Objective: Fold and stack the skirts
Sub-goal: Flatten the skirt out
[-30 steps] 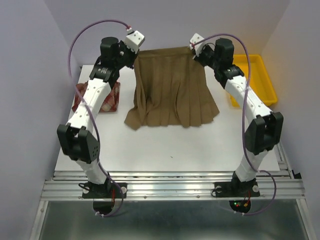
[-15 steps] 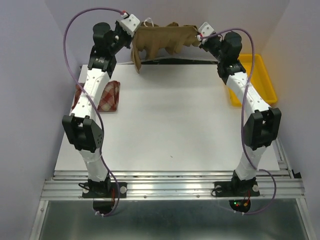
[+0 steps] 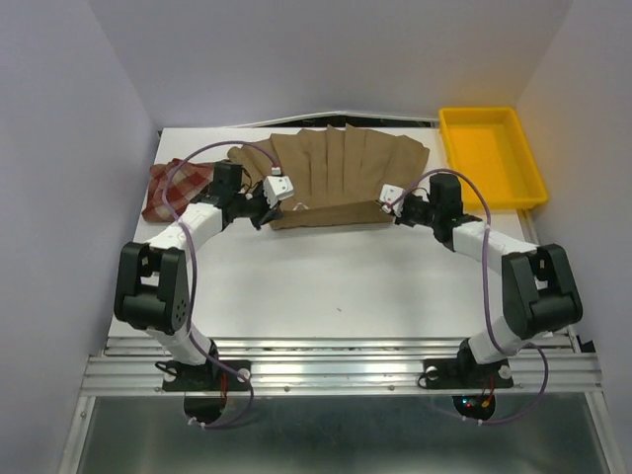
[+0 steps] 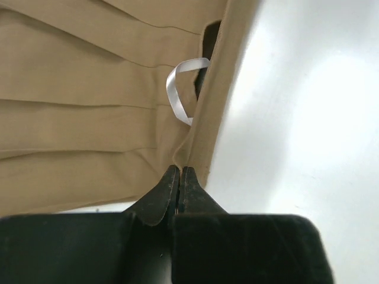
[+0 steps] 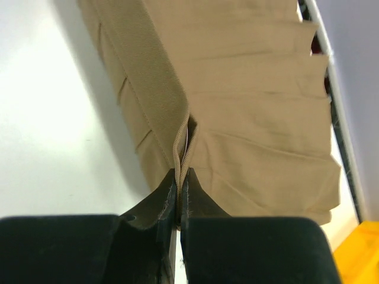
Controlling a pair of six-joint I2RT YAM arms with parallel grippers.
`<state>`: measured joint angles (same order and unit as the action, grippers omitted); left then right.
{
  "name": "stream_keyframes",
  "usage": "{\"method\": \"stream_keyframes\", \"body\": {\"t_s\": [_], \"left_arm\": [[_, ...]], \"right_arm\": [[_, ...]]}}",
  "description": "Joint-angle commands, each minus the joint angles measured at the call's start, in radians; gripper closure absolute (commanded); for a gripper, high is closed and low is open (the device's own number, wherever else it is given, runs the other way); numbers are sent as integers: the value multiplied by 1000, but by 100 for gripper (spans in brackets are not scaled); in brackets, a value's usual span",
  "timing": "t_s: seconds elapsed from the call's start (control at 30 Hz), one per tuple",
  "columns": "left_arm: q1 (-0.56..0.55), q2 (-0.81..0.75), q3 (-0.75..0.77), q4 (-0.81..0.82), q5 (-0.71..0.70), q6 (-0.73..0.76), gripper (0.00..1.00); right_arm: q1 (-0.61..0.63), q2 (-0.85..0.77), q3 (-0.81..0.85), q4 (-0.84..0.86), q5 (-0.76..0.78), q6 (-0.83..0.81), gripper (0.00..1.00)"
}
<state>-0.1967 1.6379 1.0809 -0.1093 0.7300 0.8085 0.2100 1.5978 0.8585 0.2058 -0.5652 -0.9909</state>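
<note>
The tan-brown skirt (image 3: 341, 173) is spread over the far half of the table, waistband held up nearest me, flared hem at the back. My left gripper (image 3: 288, 204) is shut on the left end of the waistband (image 4: 204, 136), beside a white hanger loop (image 4: 177, 94). My right gripper (image 3: 380, 209) is shut on the right end of the waistband (image 5: 177, 148). The pleats show in both wrist views. The red-and-cream plaid skirt (image 3: 166, 188) lies crumpled at the far left, partly under the tan skirt's left corner.
A yellow plastic tray (image 3: 491, 158) sits at the far right, beside the skirt's right hem corner. White table (image 3: 336, 276) stretches in front of the waistband. Walls close in on both sides and behind.
Both grippers have swung the tan skirt up and back, then come down and toward me. The skirt is still coming down, with the waistband near and the hem at the back.
</note>
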Motion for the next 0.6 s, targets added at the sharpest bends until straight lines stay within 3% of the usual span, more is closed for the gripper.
{"method": "stream_keyframes", "body": {"t_s": [0.0,0.17,0.37,0.4,0.43,0.5,0.53,0.57], "left_arm": [[23,-189,-76,-110,-1,130,100],[-23,-297,-217,-237,-20,237,99],[-174,-483,-377,-271,-84,247,95],[-196,-528,-403,-276,-89,233,93],[-217,-550,-414,-291,-93,216,82],[-262,-619,-421,-326,-98,181,67],[-267,-644,-417,-373,-95,172,49],[-268,-671,-409,-395,-93,164,44]], "right_arm": [[-44,-186,-27,-138,-13,-127,99],[-20,-346,-140,-473,-107,-342,99],[66,-571,-268,-702,-140,-445,99],[78,-597,-286,-733,-140,-481,94],[104,-648,-291,-768,-147,-497,72],[127,-708,-277,-916,-177,-494,37],[137,-738,-241,-984,-218,-455,14],[137,-793,-222,-997,-232,-418,6]]}}
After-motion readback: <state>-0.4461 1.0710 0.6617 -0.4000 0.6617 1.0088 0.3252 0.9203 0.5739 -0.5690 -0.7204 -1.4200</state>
